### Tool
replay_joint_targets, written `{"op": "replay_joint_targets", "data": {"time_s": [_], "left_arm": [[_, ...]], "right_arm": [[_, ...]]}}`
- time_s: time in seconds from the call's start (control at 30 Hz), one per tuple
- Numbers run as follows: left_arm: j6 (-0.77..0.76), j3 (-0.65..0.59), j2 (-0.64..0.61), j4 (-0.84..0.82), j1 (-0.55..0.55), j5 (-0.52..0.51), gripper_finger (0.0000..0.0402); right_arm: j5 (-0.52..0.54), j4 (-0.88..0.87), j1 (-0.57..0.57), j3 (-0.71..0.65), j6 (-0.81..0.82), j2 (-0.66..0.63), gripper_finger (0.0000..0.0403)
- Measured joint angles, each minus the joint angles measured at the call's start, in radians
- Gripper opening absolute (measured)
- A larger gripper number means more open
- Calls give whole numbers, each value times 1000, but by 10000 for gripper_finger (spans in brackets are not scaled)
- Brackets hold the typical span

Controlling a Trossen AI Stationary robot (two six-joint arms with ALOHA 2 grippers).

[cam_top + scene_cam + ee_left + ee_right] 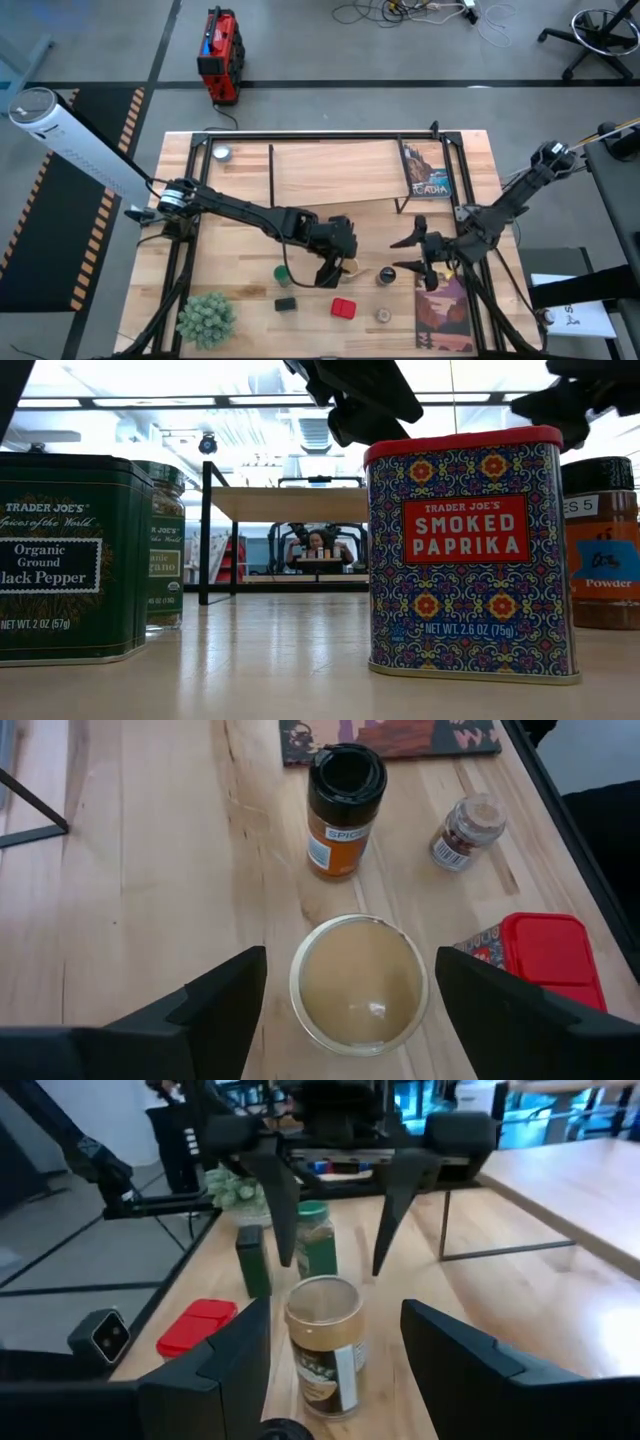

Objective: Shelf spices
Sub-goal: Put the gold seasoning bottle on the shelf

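A tan cylinder stands upright on the tabletop, seen from above between the fingers of my open left gripper. The right wrist view shows those fingers over the cylinder, apart from it. My right gripper is open and holds nothing, to the right of the cylinder. A green-lidded jar, dark tin, red tin, dark-lidded jar and small pale jar stand on the table. The shelf sits at the far side.
A fuzzy green plant ball sits at the near left. One book lies flat just right of the shelf; another lies flat at the near right. A small silver-topped jar is at the shelf's far left.
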Motion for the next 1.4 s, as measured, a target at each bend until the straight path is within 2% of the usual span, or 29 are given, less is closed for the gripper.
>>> {"op": "replay_joint_targets", "data": {"time_s": [0.33,0.6,0.9,1.1,1.4], "left_arm": [[-29,-8,0,33,-4,21,284],[4,-18,0,37,-17,18,291],[80,-58,15,57,-22,-60,294],[121,-57,43,92,-31,-68,298],[122,-58,32,30,-26,-83,282]], "right_arm": [[-254,0,-147,-20,0,-31,199],[-251,0,-182,-33,0,-30,199],[-212,0,-181,-34,-7,-30,199],[-212,-3,-183,-34,2,-29,199],[-211,-4,-183,-35,7,-29,199]]}}
